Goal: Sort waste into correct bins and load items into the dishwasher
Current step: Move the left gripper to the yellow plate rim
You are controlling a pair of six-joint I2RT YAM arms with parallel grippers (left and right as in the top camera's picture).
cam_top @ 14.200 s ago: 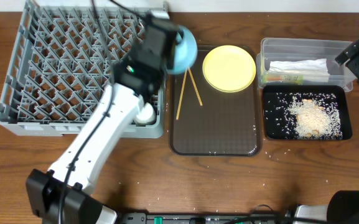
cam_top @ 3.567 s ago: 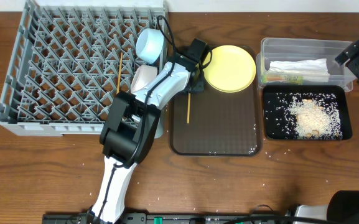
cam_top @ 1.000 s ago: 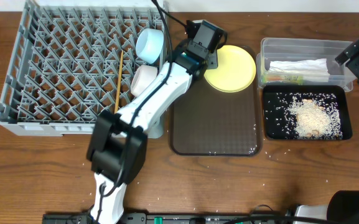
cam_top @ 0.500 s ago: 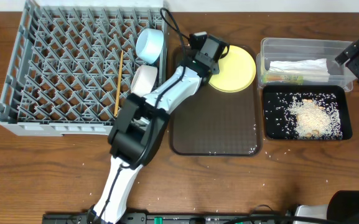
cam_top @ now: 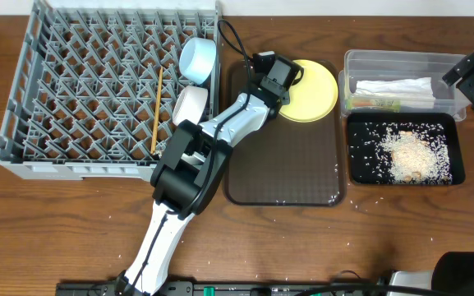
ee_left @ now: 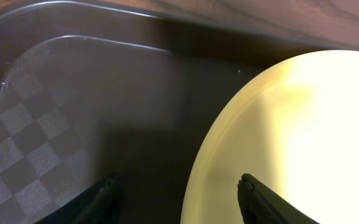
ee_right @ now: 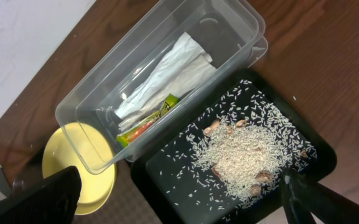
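Note:
The yellow plate (cam_top: 310, 90) lies at the far end of the brown serving tray (cam_top: 282, 164). My left gripper (cam_top: 279, 80) is down at the plate's left rim and open. In the left wrist view the plate (ee_left: 303, 137) has its rim between the two fingertips (ee_left: 101, 199), with one finger over the tray and the other over the plate. The grey dish rack (cam_top: 80, 99) holds a light-blue bowl (cam_top: 197, 59), a white bowl (cam_top: 189, 105) and a wooden chopstick (cam_top: 155, 111). My right gripper (ee_right: 179, 202) hangs open over the bins.
At the right, the clear tub (cam_top: 401, 59) holds a white napkin (cam_top: 394, 87) and a green-and-orange wrapper (cam_top: 372, 104). Next to it, the black tray (cam_top: 356, 164) holds rice (cam_top: 409, 152). The left arm lies across the rack's right edge.
My left gripper has moved from over the dish rack to the right and down onto the plate's left rim. The right arm has not moved.

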